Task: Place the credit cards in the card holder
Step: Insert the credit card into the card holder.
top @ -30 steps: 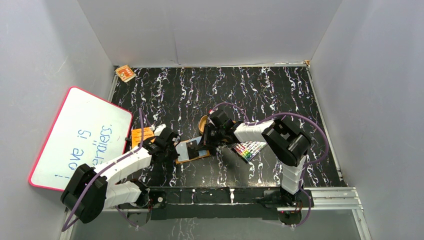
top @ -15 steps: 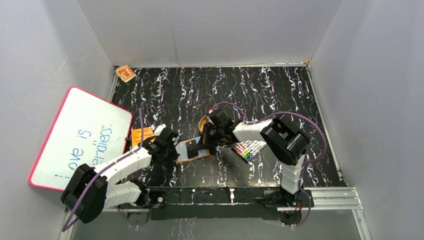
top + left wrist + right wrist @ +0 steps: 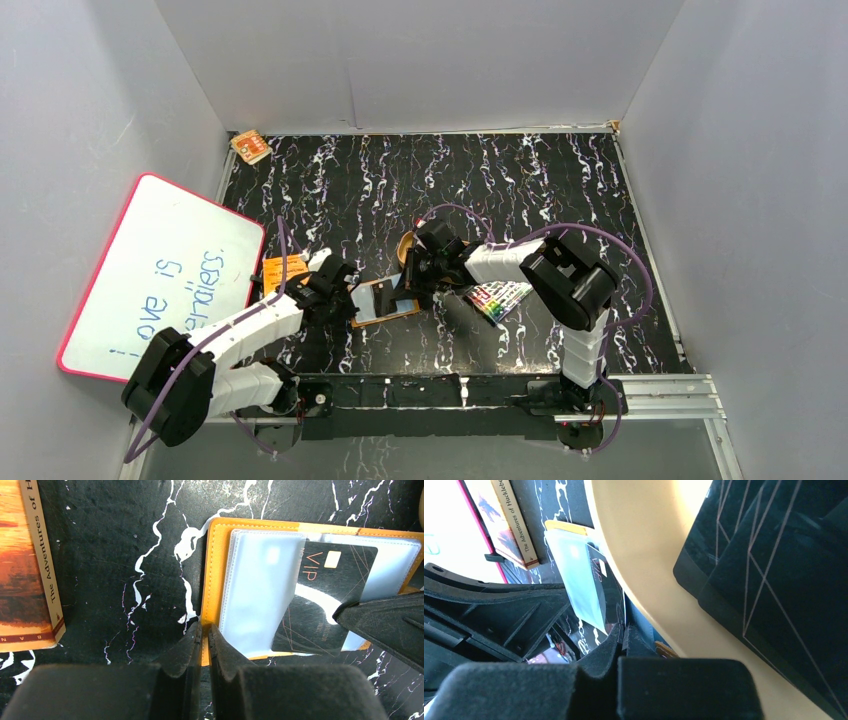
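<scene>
Here the left gripper [image 3: 204, 630] pinches the open card holder's [image 3: 216, 580] left edge. The right gripper [image 3: 622, 631], clamped on a credit card [image 3: 320, 600], keeps it across the holder's blue inside.

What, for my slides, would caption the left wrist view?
Left gripper pinches the orange card holder's edge; a black VIP card sits partly under its sleeve.
</scene>
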Controlling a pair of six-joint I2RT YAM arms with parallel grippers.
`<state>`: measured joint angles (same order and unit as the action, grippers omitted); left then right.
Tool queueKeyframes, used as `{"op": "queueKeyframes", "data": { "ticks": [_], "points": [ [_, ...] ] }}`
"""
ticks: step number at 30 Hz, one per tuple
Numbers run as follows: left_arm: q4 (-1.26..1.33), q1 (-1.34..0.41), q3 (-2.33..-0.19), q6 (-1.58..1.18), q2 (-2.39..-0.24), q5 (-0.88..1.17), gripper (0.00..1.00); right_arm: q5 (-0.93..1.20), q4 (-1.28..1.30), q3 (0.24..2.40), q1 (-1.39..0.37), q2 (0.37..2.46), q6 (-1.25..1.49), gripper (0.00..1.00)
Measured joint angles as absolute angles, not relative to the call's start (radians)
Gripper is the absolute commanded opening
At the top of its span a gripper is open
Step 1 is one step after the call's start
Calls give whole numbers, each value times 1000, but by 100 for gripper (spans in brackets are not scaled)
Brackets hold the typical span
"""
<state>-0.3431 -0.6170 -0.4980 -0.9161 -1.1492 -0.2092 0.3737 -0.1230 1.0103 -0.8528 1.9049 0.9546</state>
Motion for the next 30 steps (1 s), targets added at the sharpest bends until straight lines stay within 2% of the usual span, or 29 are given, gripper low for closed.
{"op": "queueKeyframes", "data": {
  "ticks": [30],
  "points": [
    [-291,-617,-495,-920,-1162,-194,4,239,-77,967,-859,1825,924,0]
  ]
}}
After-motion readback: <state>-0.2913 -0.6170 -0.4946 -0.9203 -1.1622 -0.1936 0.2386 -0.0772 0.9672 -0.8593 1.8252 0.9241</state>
